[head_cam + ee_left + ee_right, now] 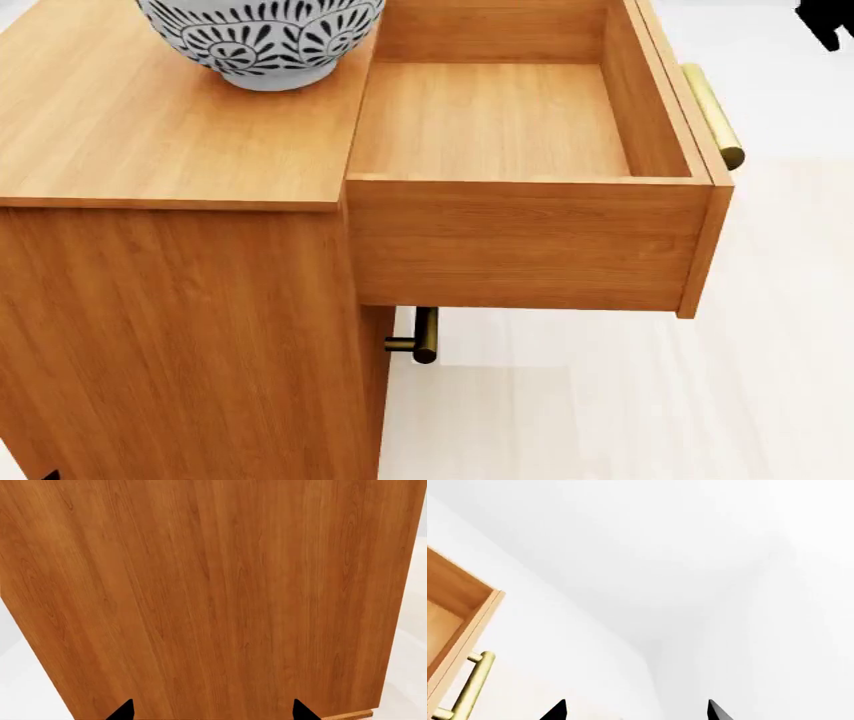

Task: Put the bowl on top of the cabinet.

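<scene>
The white bowl [263, 38] with its dark blue-grey leaf pattern stands upright on the flat top of the orange-brown cabinet [147, 130], near the back edge of the head view, its rim cut off by the frame. No gripper touches it. My left gripper [212, 711] is open, its two black fingertips wide apart and facing the cabinet's plain wood side [213, 600] with nothing between them. My right gripper [635, 711] is also open and empty, pointing at white floor and wall beside the drawer. A black part of the right arm [830, 22] shows at the head view's far right corner.
The cabinet's top drawer [514, 130] is pulled far out to the right and holds nothing; its brass bar handle [714, 115] sticks out on the front, also seen as the handle [468, 690]. A lower brass handle [422, 336] shows beneath the drawer. Pale floor [601, 400] lies on the right.
</scene>
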Robot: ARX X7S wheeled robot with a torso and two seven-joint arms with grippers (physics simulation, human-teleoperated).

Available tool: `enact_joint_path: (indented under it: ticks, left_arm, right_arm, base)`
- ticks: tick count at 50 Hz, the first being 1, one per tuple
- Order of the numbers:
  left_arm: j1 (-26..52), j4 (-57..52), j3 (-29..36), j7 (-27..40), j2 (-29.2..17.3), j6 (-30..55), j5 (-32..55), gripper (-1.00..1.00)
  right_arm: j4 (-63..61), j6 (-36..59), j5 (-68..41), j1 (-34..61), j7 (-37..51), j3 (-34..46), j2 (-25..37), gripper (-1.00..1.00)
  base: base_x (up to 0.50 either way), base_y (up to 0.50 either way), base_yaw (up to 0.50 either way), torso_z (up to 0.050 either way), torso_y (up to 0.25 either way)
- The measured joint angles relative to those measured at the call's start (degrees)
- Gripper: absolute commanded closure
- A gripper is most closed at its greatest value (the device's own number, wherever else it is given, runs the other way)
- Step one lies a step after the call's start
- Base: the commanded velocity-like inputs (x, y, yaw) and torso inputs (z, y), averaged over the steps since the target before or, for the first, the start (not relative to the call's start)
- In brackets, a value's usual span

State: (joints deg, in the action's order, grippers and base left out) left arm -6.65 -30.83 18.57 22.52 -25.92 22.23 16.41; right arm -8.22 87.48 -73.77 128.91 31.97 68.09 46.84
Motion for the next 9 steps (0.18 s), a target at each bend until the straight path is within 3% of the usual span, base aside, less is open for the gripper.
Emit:
enact_joint_path:
  ticks: [9]
  left_arm:
    - [0.3,0.6,0.3,-0.1,0.0,-0.1,-0.1,-1.00]
  right_arm:
    - [-2.2,-2.8,-4.0,-4.1,5.8,0.3,7.0,-1.00]
  base:
    - [0.00,0.00,0.00,0.000,0.000]
